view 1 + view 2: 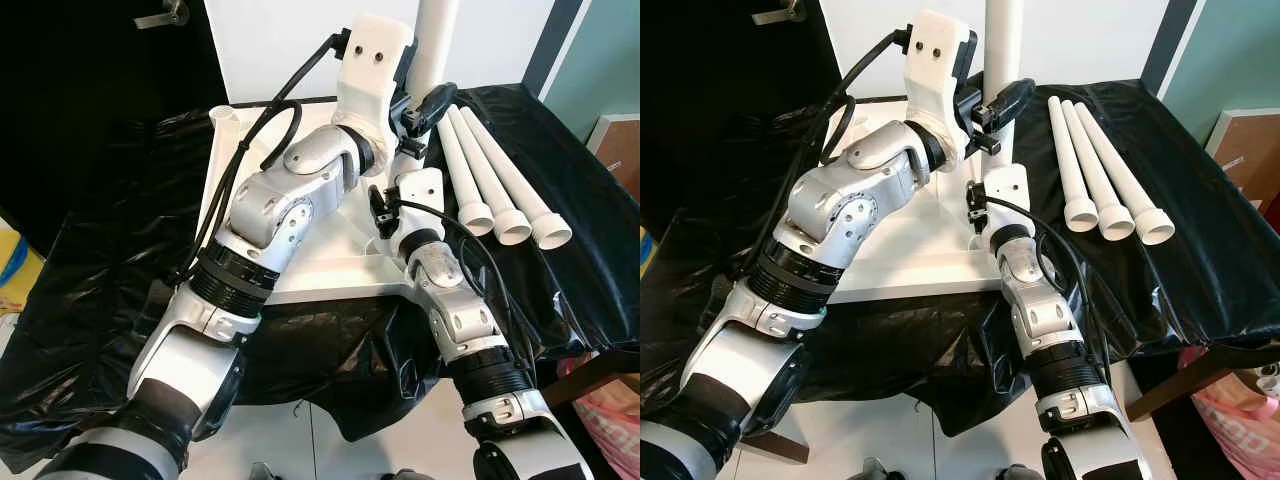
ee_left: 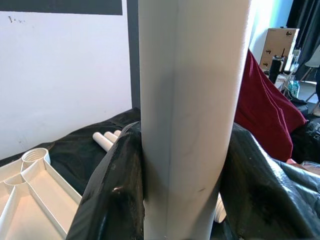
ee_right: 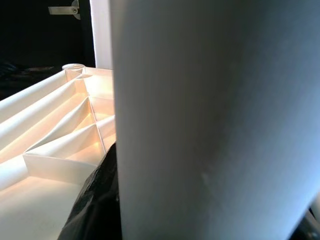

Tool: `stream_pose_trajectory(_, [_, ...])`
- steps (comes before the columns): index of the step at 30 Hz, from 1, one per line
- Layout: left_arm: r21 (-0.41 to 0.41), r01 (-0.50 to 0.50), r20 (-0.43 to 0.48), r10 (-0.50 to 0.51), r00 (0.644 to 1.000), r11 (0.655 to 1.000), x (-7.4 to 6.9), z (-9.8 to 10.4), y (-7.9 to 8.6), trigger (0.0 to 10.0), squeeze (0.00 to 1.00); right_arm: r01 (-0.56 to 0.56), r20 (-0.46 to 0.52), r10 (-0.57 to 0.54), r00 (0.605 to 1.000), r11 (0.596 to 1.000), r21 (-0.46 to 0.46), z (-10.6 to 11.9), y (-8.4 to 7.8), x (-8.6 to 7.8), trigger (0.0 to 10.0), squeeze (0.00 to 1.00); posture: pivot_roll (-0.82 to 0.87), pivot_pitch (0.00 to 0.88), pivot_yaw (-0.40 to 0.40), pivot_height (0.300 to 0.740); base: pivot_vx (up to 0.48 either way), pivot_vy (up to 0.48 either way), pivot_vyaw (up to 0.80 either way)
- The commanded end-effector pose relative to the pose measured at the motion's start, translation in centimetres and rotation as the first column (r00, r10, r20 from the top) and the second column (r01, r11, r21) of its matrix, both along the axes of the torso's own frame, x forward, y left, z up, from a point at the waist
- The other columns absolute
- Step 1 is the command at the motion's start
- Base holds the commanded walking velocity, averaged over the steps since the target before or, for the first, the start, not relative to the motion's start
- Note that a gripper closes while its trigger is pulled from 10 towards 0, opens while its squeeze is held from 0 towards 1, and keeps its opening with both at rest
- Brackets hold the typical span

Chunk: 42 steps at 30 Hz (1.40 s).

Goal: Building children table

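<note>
Two pincers — left pincer (image 1: 432, 103), right pincer (image 1: 978, 196) — grip smooth upright tube (image 2: 190, 115) | same tube

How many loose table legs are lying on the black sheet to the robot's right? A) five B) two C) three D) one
C: three white legs lie side by side on the black sheet, while a fourth leg stands upright at the tabletop, with both grippers at it.
</note>
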State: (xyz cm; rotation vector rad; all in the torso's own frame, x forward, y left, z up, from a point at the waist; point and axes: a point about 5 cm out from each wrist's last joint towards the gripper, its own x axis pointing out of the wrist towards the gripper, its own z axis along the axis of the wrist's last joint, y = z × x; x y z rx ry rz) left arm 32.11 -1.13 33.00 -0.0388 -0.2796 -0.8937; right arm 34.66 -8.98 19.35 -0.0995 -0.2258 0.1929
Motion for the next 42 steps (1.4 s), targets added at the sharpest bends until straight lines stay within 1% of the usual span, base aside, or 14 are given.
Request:
stream_pose_trajectory(1, [-0.011,0.076,0.056,-0.075,0.996,0.997,-0.9,1.2,-0.9,10.0,0.00,-0.015,-0.030,0.015,0.999,1.000,-0.005,-0.4,0.6,0.1,0.0,0.00,-0.13,0.085,0.036,0.740,0.000,0.000,0.00])
stream_pose_trajectory(5, [-0.010,0.078,0.061,-0.077,0.995,0.997,-1.0,1.2,-0.9,10.0,0.00,-0.002,-0.028,0.002,1.000,1.000,-0.001,-0.4,0.5,0.1,0.0,0.00,-0.13,0.084,0.037,0.740,0.000,0.000,0.00])
stream_pose_trajectory(6, [-0.033,0.102,0.062,-0.100,0.993,0.994,-1.1,1.2,-0.9,10.0,0.00,0.015,-0.030,-0.015,0.999,1.000,0.008,-0.4,0.2,0.2,5.7,0.00,-0.13,0.085,0.036,0.740,0.000,0.000,0.00])
stream_pose_trajectory(8, [-0.040,0.109,0.062,-0.106,0.992,0.993,-1.1,1.2,-0.9,10.0,0.00,0.019,-0.031,-0.019,0.999,1.000,0.010,-0.4,0.1,0.2,5.7,0.00,-0.13,0.085,0.036,0.740,0.000,0.000,0.00])
stream_pose_trajectory(9, [-0.051,0.106,0.062,-0.103,0.993,0.993,-1.1,1.2,-0.8,10.0,0.95,0.021,-0.035,-0.020,0.999,0.999,0.027,-0.3,0.0,0.3,10.0,0.00,-0.13,0.084,0.036,0.740,0.000,0.000,0.00])
stream_pose_trajectory(12, [-0.051,0.106,0.062,-0.103,0.993,0.993,-1.1,1.2,-0.8,10.0,0.95,0.021,-0.035,-0.020,0.999,0.999,0.027,-0.3,0.0,0.3,10.0,0.00,-0.13,0.084,0.036,0.740,0.000,0.000,0.00])
stream_pose_trajectory(13, [-0.054,0.101,0.067,-0.097,0.993,0.993,-1.0,1.2,-0.7,10.0,1.00,0.024,-0.036,-0.022,0.999,0.999,0.040,-0.2,-0.1,0.3,10.0,0.00,-0.13,0.082,0.036,0.740,0.000,0.000,0.00])
stream_pose_trajectory(15, [-0.047,0.086,0.081,-0.082,0.993,0.995,-0.9,1.1,-0.6,10.0,1.00,0.030,-0.036,-0.029,0.999,0.998,0.050,-0.1,-0.3,0.4,10.0,0.00,-0.13,0.080,0.038,0.740,0.000,0.000,0.00])
stream_pose_trajectory(16, [-0.040,0.062,0.101,-0.058,0.993,0.997,-0.9,1.0,-0.3,10.0,0.71,0.045,-0.037,-0.043,0.998,0.997,0.057,-0.1,-0.7,0.5,10.0,0.00,-0.14,0.078,0.037,0.740,0.000,0.000,0.00])
stream_pose_trajectory(17, [-0.040,0.062,0.101,-0.058,0.993,0.997,-0.9,1.0,-0.3,10.0,0.71,0.045,-0.037,-0.043,0.998,0.997,0.057,-0.1,-0.7,0.5,10.0,0.00,-0.14,0.078,0.037,0.740,0.000,0.000,0.00])
stream_pose_trajectory(18, [-0.047,0.046,0.112,-0.040,0.993,0.998,-0.8,1.0,0.0,10.0,0.00,0.056,-0.038,-0.054,0.998,0.997,0.059,-0.1,-1.0,0.5,10.0,0.00,-0.14,0.075,0.036,0.740,0.000,0.000,0.00])
stream_pose_trajectory(28, [-0.062,0.013,0.219,0.001,0.976,0.998,-1.9,-0.2,1.3,10.0,0.00,0.179,-0.024,-0.178,0.984,0.976,0.121,-0.1,-3.5,0.4,10.0,0.00,-0.14,0.066,0.036,0.740,0.000,0.000,0.00])
stream_pose_trajectory(33, [-0.056,0.006,0.221,0.007,0.975,0.998,-2.1,-0.8,1.5,10.0,0.00,0.196,-0.024,-0.194,0.981,0.973,0.123,-0.2,-4.1,0.3,10.0,0.00,-0.14,0.065,0.035,0.740,0.000,0.000,0.00])
stream_pose_trajectory(42, [-0.040,-0.032,0.166,0.038,0.985,0.999,-2.3,-4.1,2.6,10.0,0.00,0.191,-0.020,-0.190,0.982,0.973,0.131,-0.9,-5.0,-0.4,10.0,0.00,-0.13,0.066,0.036,0.740,0.000,0.000,0.00])
